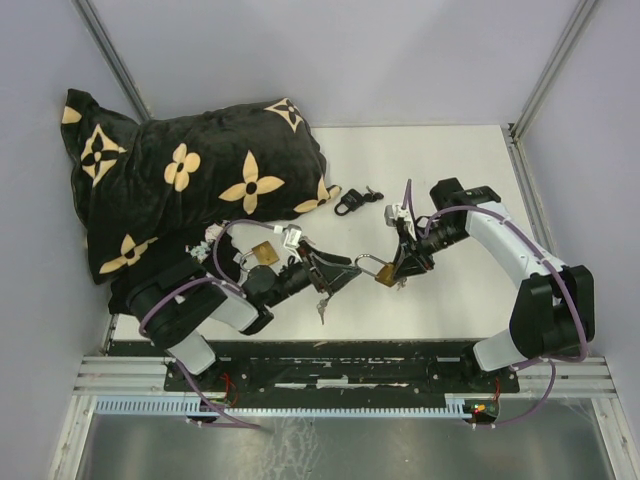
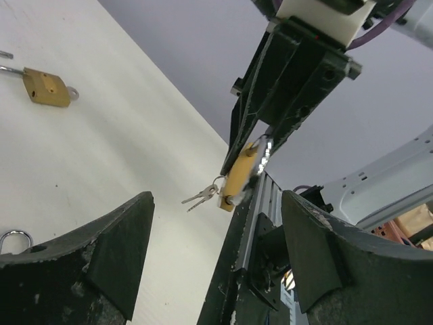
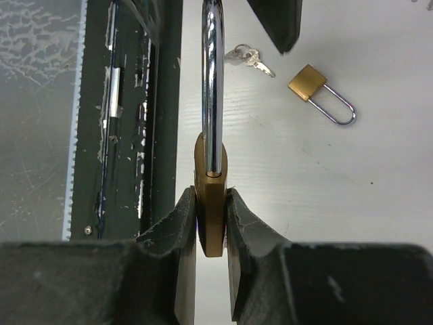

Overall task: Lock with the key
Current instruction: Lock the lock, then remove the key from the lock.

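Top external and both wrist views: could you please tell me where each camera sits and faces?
Top external: above and behind the bases, looking down on the white table; both arms show.
Left wrist: on the left arm, past its own open black fingers, facing the right gripper clamping a steel-shackled brass padlock.
Right wrist: on the right arm, looking over its own fingers along that padlock.
Shared: both wrist views show the held padlock and a second brass padlock.

Lab test cell: grey walls [image 1: 350, 50], aluminium rail [image 1: 570, 378].
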Controlling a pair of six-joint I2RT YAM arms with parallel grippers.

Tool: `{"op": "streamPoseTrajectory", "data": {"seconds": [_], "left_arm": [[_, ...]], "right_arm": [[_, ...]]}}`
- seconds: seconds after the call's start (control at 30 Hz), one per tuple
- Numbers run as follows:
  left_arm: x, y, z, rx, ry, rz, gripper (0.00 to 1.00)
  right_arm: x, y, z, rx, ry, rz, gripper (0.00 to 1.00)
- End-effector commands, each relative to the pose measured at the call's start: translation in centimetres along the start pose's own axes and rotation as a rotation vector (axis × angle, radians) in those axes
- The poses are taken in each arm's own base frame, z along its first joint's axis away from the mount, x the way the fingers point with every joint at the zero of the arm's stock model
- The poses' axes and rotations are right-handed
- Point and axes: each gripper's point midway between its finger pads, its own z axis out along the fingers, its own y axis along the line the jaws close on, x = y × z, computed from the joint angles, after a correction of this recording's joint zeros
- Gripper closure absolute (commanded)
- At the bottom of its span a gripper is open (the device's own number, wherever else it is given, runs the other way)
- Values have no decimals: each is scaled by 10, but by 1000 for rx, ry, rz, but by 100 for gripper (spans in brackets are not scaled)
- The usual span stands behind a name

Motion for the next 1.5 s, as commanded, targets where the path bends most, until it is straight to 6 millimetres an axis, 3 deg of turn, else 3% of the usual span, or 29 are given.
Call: {"op": "streamPoseTrajectory", "data": {"seconds": [0.0, 0.2, 0.37, 0.6, 0.63, 0.67, 0.83, 0.93, 1.17, 1.33, 1.47], "left_arm": [[-16, -52, 24, 263, -29, -19, 22], [-3, -68, 41, 313, -28, 52, 27], [-2, -63, 46, 294, -40, 42, 49], [-10, -62, 50, 274, -75, 22, 94], [-12, -62, 50, 272, -81, 19, 97], [-16, -65, 50, 274, -93, 18, 97], [-42, -68, 40, 234, -190, 24, 97], [-58, -75, 31, 234, -239, 32, 97], [-79, -93, 20, 281, -284, 25, 97], [-86, -100, 17, 299, -298, 22, 97], [-89, -100, 14, 295, -310, 24, 97]], "right_arm": [[-30, 12, -3, -54, -117, 10, 98], [-30, 13, -2, -73, -121, 19, 98], [-28, 12, -1, -79, -119, 27, 98], [-24, 10, 1, -85, -110, 44, 96], [-24, 10, 1, -85, -109, 46, 95], [-24, 10, 1, -86, -108, 49, 92], [-32, 12, -2, -85, -151, 59, 39], [-42, 14, -9, -83, -214, 74, 29], [-65, 23, -21, -105, -344, 111, 29], [-82, 37, -28, -129, -423, 87, 36], [-84, 42, -30, -130, -433, 70, 45]]}}
